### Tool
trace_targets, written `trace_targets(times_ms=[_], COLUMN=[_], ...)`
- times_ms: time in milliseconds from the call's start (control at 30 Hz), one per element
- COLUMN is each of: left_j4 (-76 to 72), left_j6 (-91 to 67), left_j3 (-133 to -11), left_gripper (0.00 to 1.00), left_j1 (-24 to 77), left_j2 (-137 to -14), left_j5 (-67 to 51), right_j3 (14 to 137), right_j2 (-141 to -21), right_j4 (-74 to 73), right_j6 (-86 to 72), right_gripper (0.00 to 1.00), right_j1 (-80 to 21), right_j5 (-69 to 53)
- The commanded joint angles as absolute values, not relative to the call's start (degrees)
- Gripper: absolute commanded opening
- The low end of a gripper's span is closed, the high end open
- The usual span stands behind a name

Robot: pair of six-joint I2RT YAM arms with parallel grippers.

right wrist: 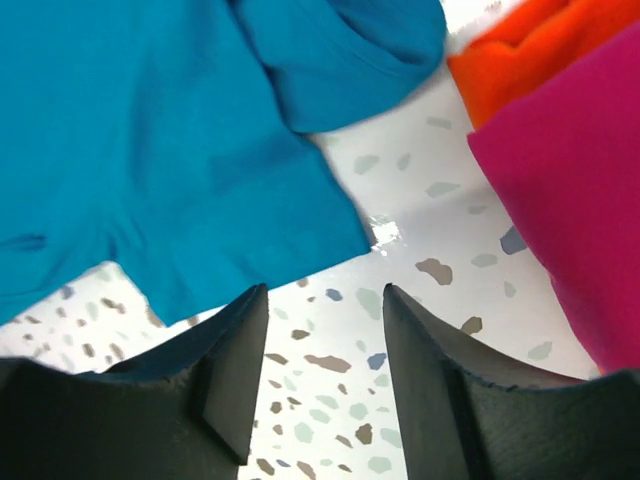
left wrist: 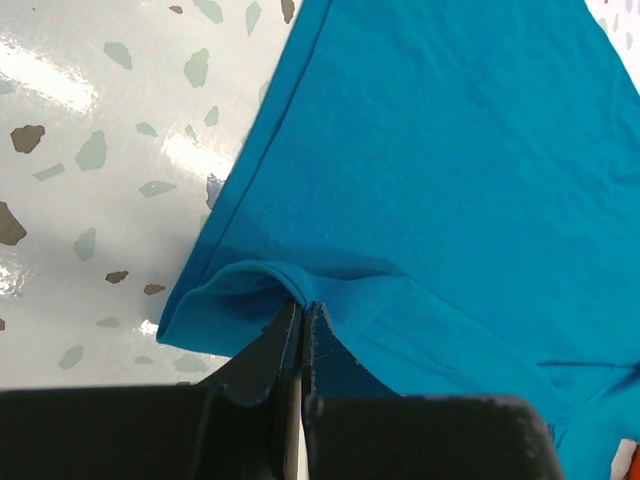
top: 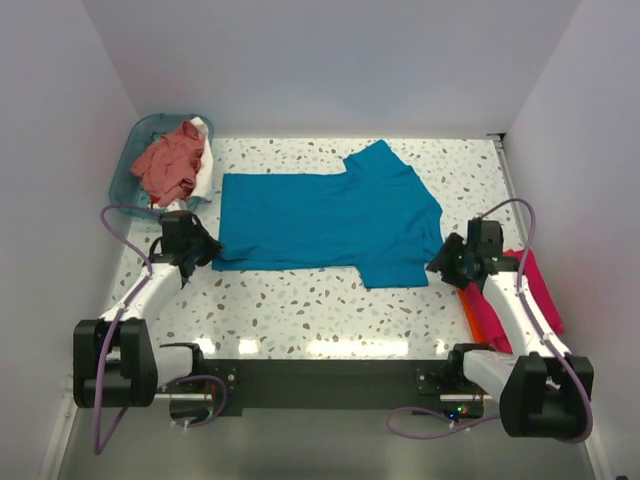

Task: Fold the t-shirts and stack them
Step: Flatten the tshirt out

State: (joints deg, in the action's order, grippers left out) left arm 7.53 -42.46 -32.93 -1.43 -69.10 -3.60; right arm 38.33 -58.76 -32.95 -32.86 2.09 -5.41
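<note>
Lying spread flat across the middle of the desk (top: 300,315), the teal-blue t-shirt (top: 320,225) serves as the reference for all positions below. Its straight hem end points toward the left arm and its wider, sleeved end points toward the right arm.

1. Left hand (top: 208,252): located at the near corner of the teal-blue t-shirt's hem end. The wrist view shows both fingers pressed together with a raised fold of the hem edge pinched between their tips. State: clenched, grasping the teal-blue t-shirt.

2. Right hand (top: 440,264): located just beside the near edge of the teal-blue t-shirt's sleeved end. The wrist view shows the two fingers standing apart, with only bare speckled desk between them. The cloth edge lies just beyond the fingertips. State: released, holding nothing.

3. Magenta-pink t-shirt (top: 538,285): lies on the desk beyond the sleeved end of the teal-blue t-shirt, partly under the right arm.

4. Orange t-shirt (top: 467,303): lies against the magenta-pink t-shirt, on the side nearer the teal-blue t-shirt, apart from it.

5. Basket (top: 128,160): stands beyond the far corner of the hem end. It contains a crumpled salmon-pink t-shirt (top: 168,165) with a white t-shirt (top: 204,170) beside it.
</note>
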Motion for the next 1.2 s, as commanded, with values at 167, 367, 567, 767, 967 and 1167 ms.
trace_targets(times_ms=[167, 367, 567, 767, 967, 1167], left_j4=[7.73, 8.09, 8.61, 8.52, 10.54, 15.37], left_j6=[-42.28, -41.66, -41.31, -41.22, -41.48, -43.06], left_j3=[-32.78, -32.87, -32.61, -32.26, -31.82, -29.89], left_gripper=[0.00, 0.00, 0.00, 0.00, 0.00, 0.00], left_j1=[-1.32, -1.41, -1.32, -1.32, -1.41, -1.41], left_j2=[-66.45, -66.18, -65.57, -65.39, -63.28, -58.45], left_j5=[-4.13, -5.10, -4.92, -5.27, -5.10, -3.69], right_j3=[35.86, 35.77, 33.31, 33.14, 33.40, 34.36], right_j2=[-68.72, -72.42, -72.51, -77.25, -68.33, -50.39], right_j4=[-25.14, -23.91, -21.80, -18.81, -24.07, -38.30], right_j6=[-36.91, -38.14, -39.37, -39.55, -38.94, -38.50], right_gripper=[0.44, 0.44, 0.44, 0.33, 0.00, 0.00], right_j1=[-4.82, -6.50, -6.42, -6.50, -6.50, -6.42], right_j5=[-0.44, 5.27, 6.42, 4.93, 4.31, 2.29])
